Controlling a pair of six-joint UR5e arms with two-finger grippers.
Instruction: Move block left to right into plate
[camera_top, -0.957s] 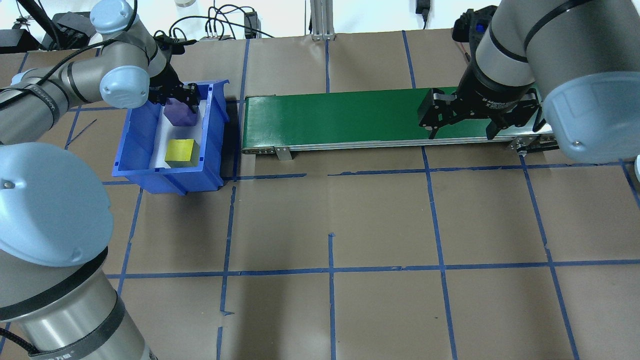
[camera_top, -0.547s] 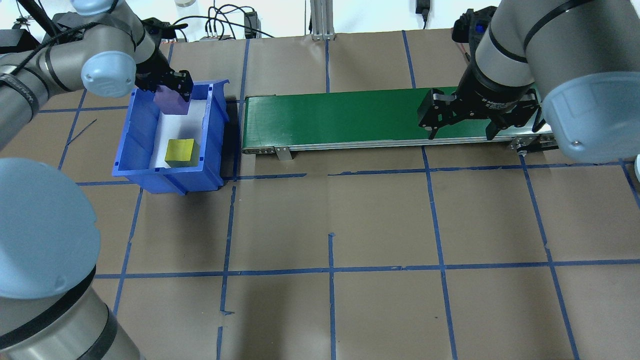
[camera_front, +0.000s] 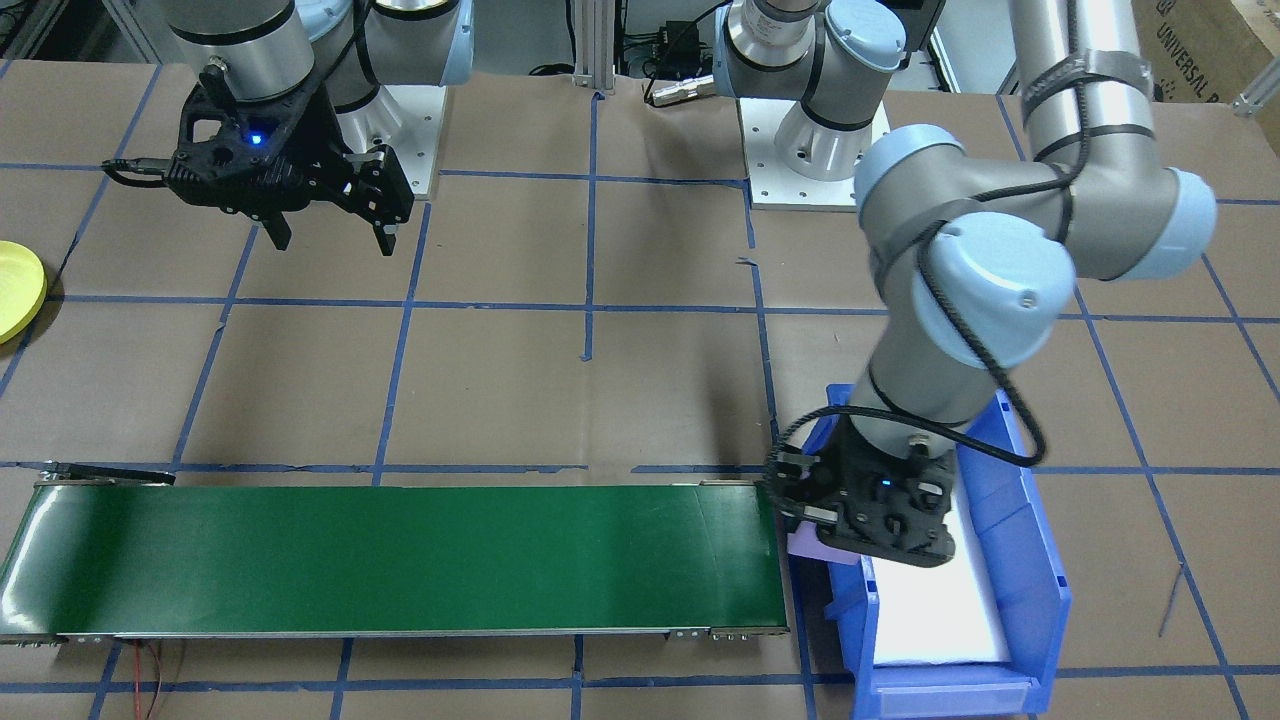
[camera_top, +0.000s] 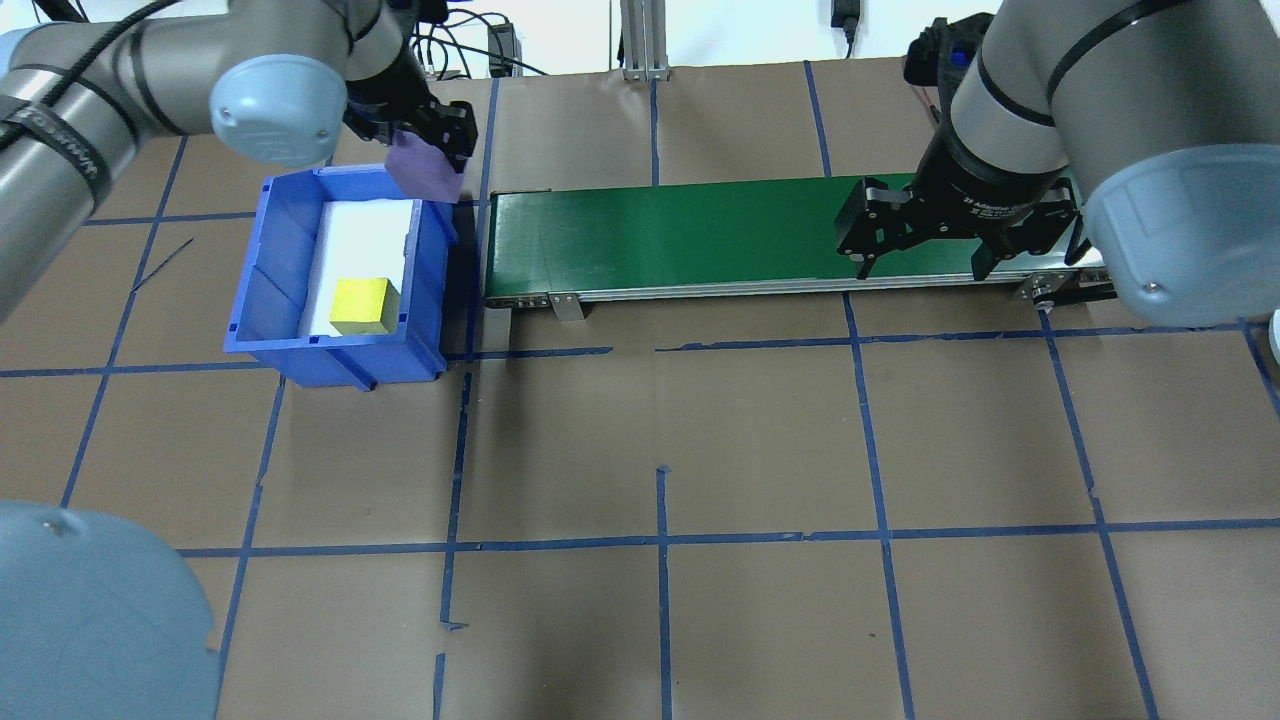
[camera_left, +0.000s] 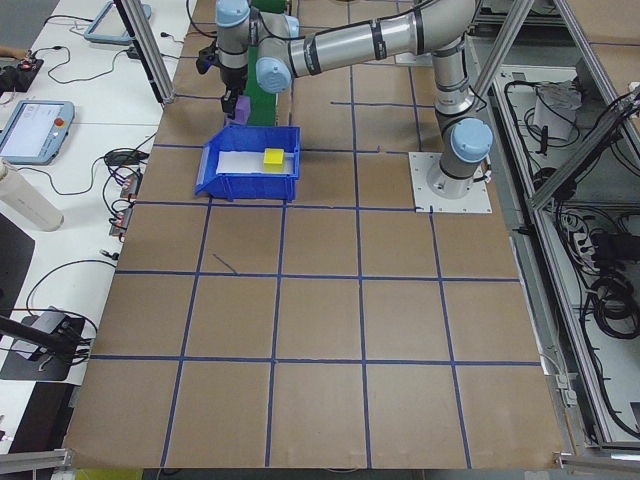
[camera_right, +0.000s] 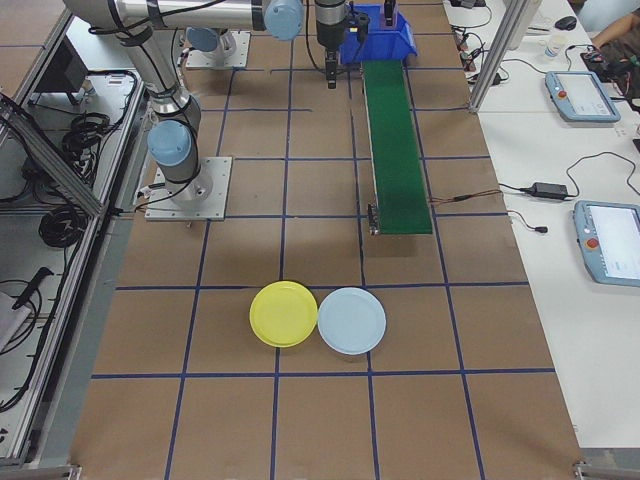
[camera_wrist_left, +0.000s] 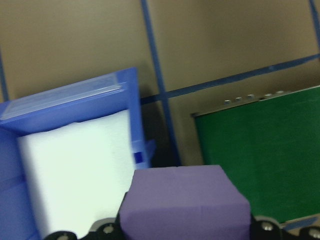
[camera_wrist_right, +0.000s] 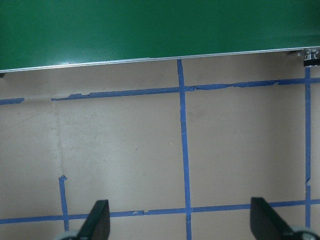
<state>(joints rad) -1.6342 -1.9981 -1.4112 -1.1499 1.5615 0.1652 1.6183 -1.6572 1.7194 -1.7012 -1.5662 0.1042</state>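
I am seeing the left gripper (camera_top: 425, 135), clenched on the purple block (camera_top: 422, 170), carrying it up and out of the blue bin (camera_top: 260, 270): a second ago the block was down among the bin's walls, and now it is hanging in the upper left of the overhead frame, over the bin's corner nearest the green conveyor (camera_top: 680, 235). The yellow block (camera_top: 360, 305) is sitting unmoved in the bin. The right gripper (camera_top: 925, 240) is waiting with fingers spread wide, empty, at the belt's other end. I judge the pick done and the belt drop next; the yellow plate (camera_right: 284, 313) is lying well beyond the conveyor.
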